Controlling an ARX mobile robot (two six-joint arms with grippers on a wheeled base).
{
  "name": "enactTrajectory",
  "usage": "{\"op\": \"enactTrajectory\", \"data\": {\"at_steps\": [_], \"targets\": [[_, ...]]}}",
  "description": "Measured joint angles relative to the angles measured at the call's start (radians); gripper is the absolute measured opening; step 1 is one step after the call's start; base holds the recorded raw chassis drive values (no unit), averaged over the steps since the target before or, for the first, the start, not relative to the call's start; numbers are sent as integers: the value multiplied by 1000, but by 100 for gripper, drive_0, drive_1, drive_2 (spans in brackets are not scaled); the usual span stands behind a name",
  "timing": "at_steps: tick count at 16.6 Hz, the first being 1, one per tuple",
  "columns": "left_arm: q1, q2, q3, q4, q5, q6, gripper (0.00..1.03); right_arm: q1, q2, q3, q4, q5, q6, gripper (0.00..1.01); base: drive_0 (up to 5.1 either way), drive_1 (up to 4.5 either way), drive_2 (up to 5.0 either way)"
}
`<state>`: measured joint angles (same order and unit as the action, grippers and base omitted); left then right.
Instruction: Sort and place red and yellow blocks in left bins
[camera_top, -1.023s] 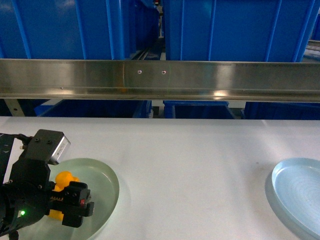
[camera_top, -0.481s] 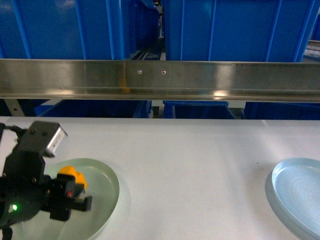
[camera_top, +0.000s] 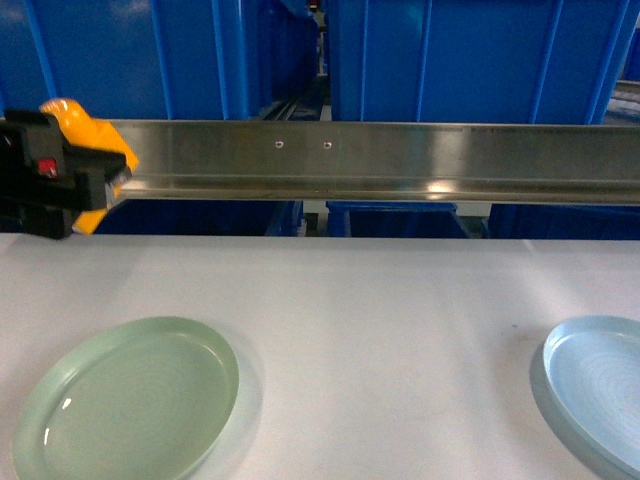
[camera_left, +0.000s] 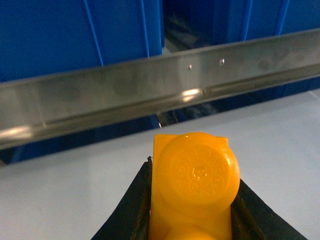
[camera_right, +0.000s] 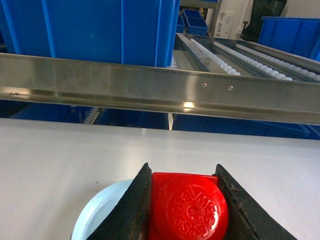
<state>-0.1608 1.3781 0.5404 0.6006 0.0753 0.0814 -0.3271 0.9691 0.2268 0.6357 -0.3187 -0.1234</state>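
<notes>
1. The left gripper (camera_top: 85, 165) is clamping the yellow block (camera_left: 192, 182) between its two black fingers (camera_left: 131, 210); in the left wrist view the block's round stud is facing the camera, with a finger pressing against each side.
2. In the head view this gripper is hanging at the far left, up at the height of the steel rail (camera_top: 380, 160), with the yellow block sticking out above and below the black jaw.
3. The right gripper (camera_right: 184, 207) is gripping the red block (camera_right: 187, 210) in the same way, a dark finger touching each side of it and its embossed stud turned toward the right wrist camera.
4. The right gripper is sitting outside the head view, so its place over the table cannot be told from there; in its own wrist view it is hovering above the pale-blue plate (camera_right: 97, 212).
5. The green plate (camera_top: 130, 400) is lying on the white table (camera_top: 380, 320) at lower left, below the left gripper, and the pale-blue plate is lying at the right edge.
6. Behind the rail the blue bins (camera_top: 470, 60) are standing side by side, one at left and one at right, with a narrow gap between them.
</notes>
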Motion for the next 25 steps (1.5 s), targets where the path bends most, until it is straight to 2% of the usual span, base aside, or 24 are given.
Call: {"op": "enactTrajectory", "data": {"at_steps": [2, 3, 4, 5, 6, 7, 9, 11, 14, 17, 25], "targets": [[22, -26, -7, 120, 66, 56, 28, 0, 0, 0, 0, 0, 0, 29, 0, 0, 0], [57, -9, -36, 227, 120, 78, 28, 0, 0, 0, 0, 0, 0, 29, 0, 0, 0], [105, 14, -58, 281, 132, 78, 28, 0, 0, 0, 0, 0, 0, 29, 0, 0, 0], [171, 21, -55, 271, 155, 59, 28, 0, 0, 0, 0, 0, 0, 29, 0, 0, 0], [192, 10, -34, 274, 160, 28, 28, 0, 0, 0, -1, 1, 0, 29, 0, 0, 0], [194, -13, 12, 254, 169, 7, 28, 0, 0, 0, -1, 1, 0, 29, 0, 0, 0], [153, -73, 131, 233, 180, -26, 28, 6, 0, 0, -2, 1, 0, 29, 0, 0, 0], [117, -94, 165, 228, 160, -50, 28, 6, 0, 0, -2, 1, 0, 29, 0, 0, 0], [105, -55, 100, 246, 61, -72, 28, 6, 0, 0, -1, 1, 0, 29, 0, 0, 0], [82, -51, 76, 294, 19, -78, 28, 6, 0, 0, -1, 1, 0, 29, 0, 0, 0], [81, -51, 72, 294, 17, -78, 28, 6, 0, 0, -1, 1, 0, 29, 0, 0, 0]]}}
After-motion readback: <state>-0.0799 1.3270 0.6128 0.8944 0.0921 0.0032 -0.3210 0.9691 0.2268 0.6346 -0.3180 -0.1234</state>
